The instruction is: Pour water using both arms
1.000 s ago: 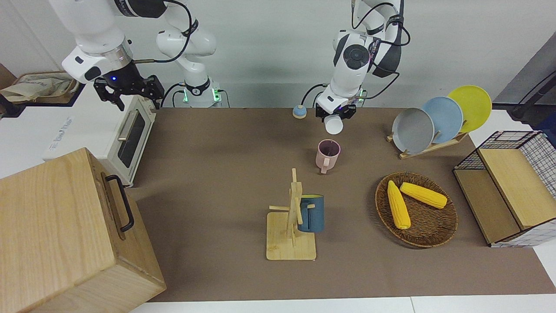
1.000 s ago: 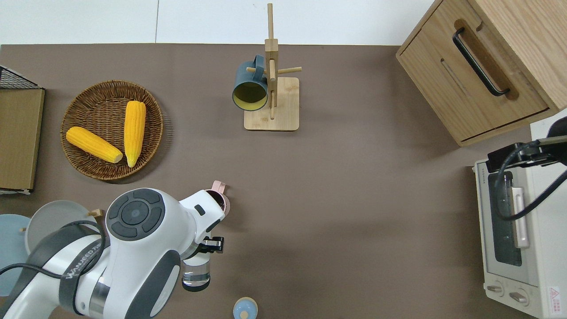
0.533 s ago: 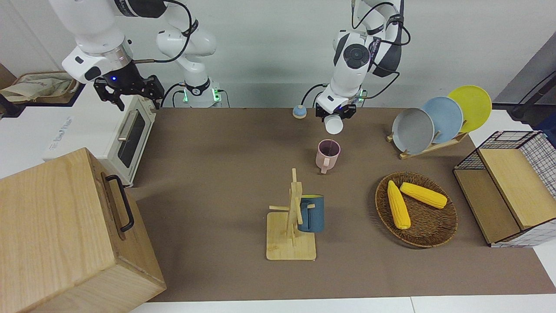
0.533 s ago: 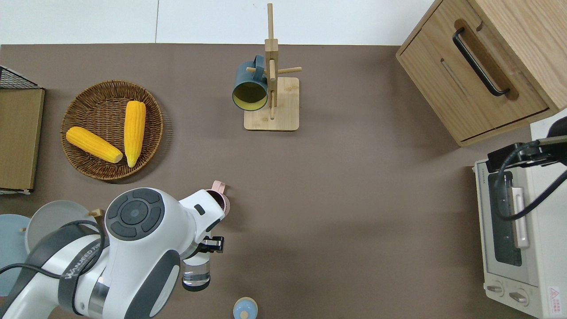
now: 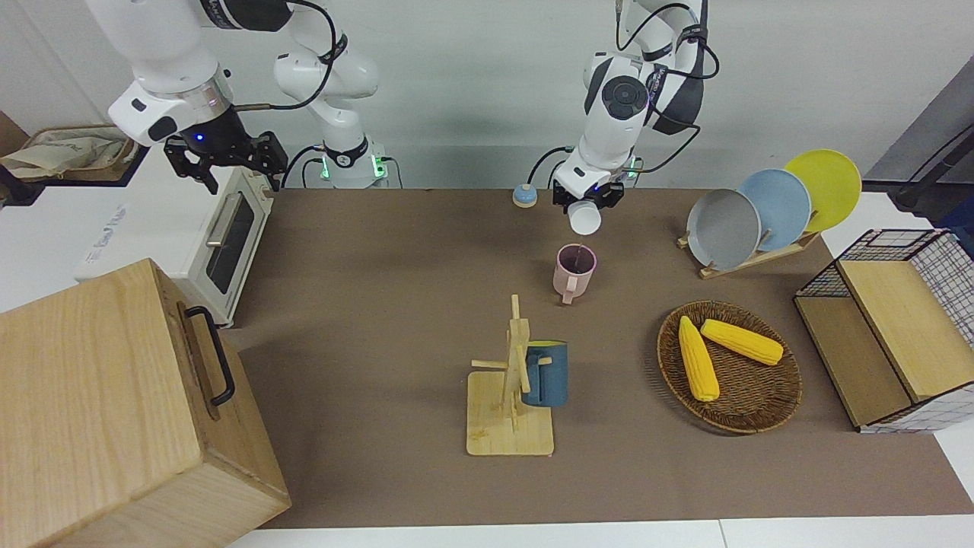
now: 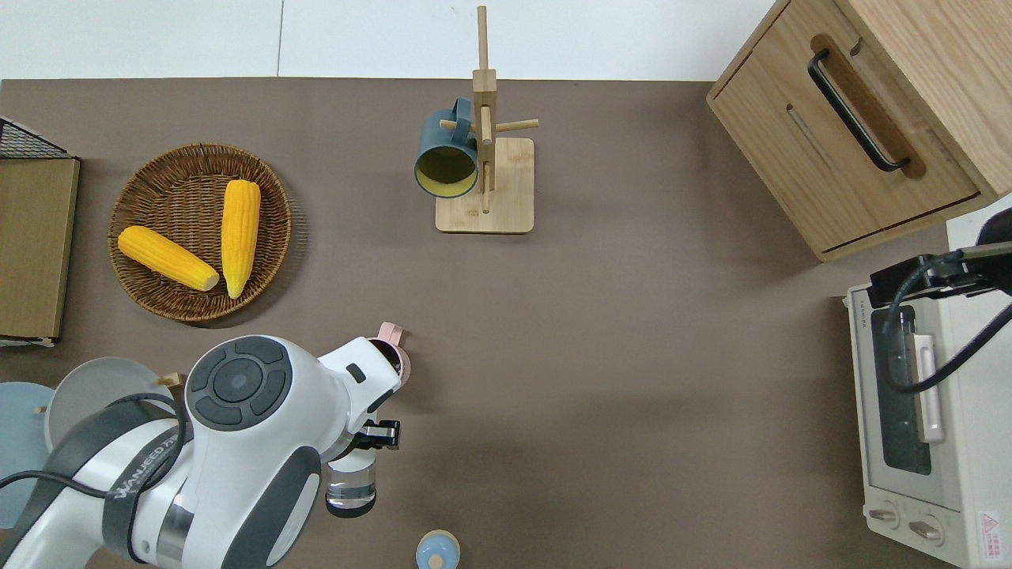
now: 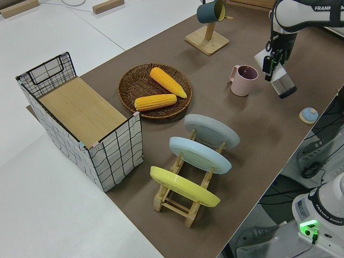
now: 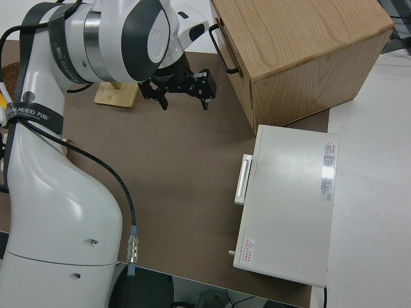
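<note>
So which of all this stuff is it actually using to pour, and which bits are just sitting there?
In use:
left gripper, tilting a clear bottle
clear bottle, poured toward the pink mug
pink mug
small blue bottle cap, lying on the table

Just lying about:
blue mug on wooden stand
wicker basket of two corn cobs
plate rack
white toaster oven
wooden cabinet
right gripper, parked

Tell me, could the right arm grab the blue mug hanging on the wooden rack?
Probably yes. The right tool is open and holds nothing, and only bare table lies between it and the blue mug on the wooden rack, though it is a long stretch.
</note>
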